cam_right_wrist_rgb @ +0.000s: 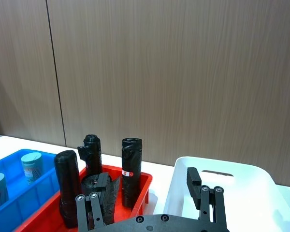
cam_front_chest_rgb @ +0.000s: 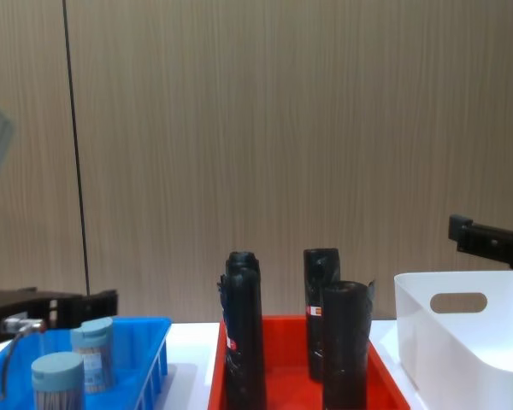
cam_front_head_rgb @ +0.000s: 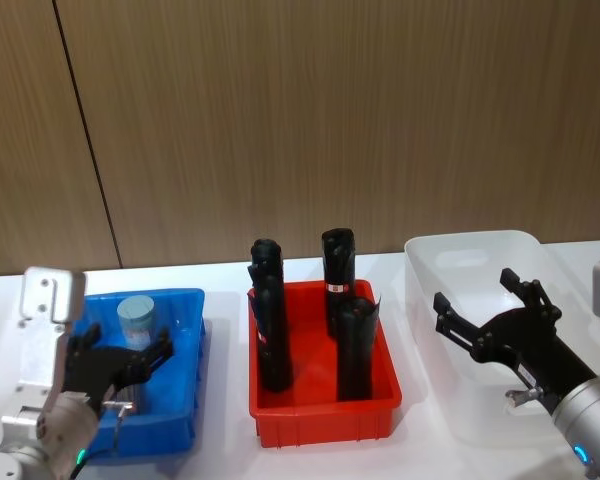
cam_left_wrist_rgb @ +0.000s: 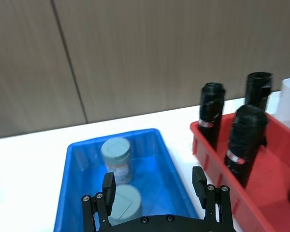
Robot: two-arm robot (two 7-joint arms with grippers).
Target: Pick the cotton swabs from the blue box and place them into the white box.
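Left end effector [cam_front_head_rgb: 118, 362] hangs low over the near end of the blue box [cam_front_head_rgb: 188, 340], its fingers [cam_left_wrist_rgb: 108, 189] spread wide and holding nothing. Two swab tubs [cam_front_chest_rgb: 94, 346] stand upright in that box. The nearer tub [cam_left_wrist_rgb: 125, 205] sits just below and between the fingers, closer to one of them, and the farther tub [cam_left_wrist_rgb: 117, 155] stands toward the back wall. That spread looks set to drop around the nearer lid, so this reads as the approach to a pick.

Right end effector [cam_front_head_rgb: 477, 297] hovers over the white box [cam_front_head_rgb: 470, 240], also spread and empty, probably kept clear. No tubs show in the white box. Between the boxes sits a red bin [cam_front_head_rgb: 320, 415] of black cylinders [cam_front_head_rgb: 272, 330], which any carry must clear. All rest on the table [cam_front_head_rgb: 225, 440].
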